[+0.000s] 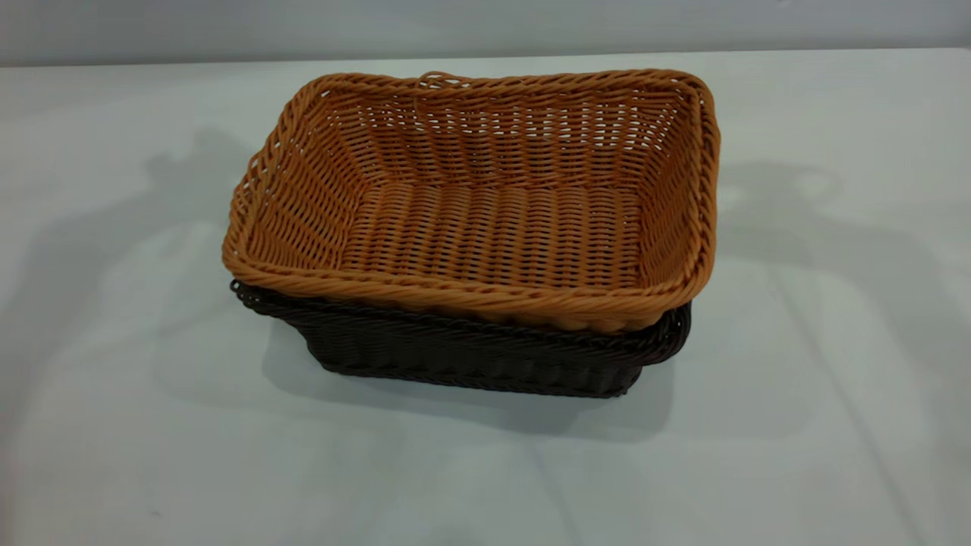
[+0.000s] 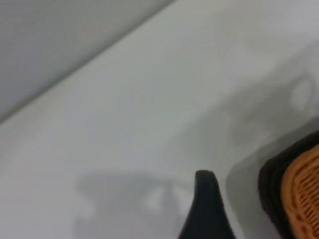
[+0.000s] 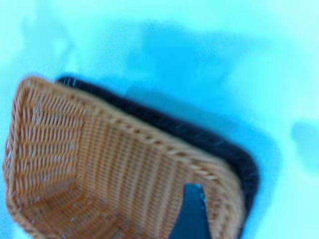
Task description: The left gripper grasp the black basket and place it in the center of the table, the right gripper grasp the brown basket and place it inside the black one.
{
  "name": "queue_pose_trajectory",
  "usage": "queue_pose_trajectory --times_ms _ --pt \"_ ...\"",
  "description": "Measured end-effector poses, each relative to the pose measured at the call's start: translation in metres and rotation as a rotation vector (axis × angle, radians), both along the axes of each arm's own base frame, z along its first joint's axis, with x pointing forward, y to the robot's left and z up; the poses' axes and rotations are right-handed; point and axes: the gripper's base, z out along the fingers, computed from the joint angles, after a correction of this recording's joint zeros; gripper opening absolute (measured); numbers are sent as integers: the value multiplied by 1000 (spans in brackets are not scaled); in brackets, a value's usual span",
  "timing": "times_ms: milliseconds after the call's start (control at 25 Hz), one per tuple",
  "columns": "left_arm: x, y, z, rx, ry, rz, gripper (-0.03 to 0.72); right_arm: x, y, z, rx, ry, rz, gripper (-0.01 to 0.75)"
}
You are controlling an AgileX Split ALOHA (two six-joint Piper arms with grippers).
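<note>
Right end effector [image 3: 192, 211] cropped, grip unclear, over brown basket [image 1: 485, 205] nested in black basket [image 1: 470, 356]

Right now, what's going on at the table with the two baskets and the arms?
The brown basket sits nested inside the black basket near the middle of the table, slightly skewed so the black rim shows along the near edge. Neither arm appears in the exterior view. The left end effector hangs over bare table beside the stack, touching nothing. The right end effector hovers over the brown basket's interior, holding nothing visible. The stacking looks done.
</note>
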Motion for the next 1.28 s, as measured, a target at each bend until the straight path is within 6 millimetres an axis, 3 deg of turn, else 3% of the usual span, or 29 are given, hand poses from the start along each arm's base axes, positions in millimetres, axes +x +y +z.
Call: queue_pose_trajectory --times_ms 120,240,440,600,720,920,1120,1280 --pt "-18 1 33 -21 -28 40 495 -17 -16 43 -23 -89 -24 545" --pt "-40 6 63 -22 -28 114 495 -42 -18 90 -28 -201 -22 545" --pt "-87 22 108 47 -10 304 495 -101 -16 165 -33 -415 3 545" --pt "-129 34 133 99 57 435 495 -151 -12 204 -29 -532 37 545" --pt "-147 38 149 110 10 479 495 -186 -8 220 -13 -553 93 545" --pt "-183 40 146 96 19 497 495 -246 -2 238 15 -575 161 545" --pt "-246 42 112 108 91 506 495 -310 0 228 36 -616 146 545" --pt "-304 44 81 92 110 527 495 -349 1 198 60 -595 119 545"
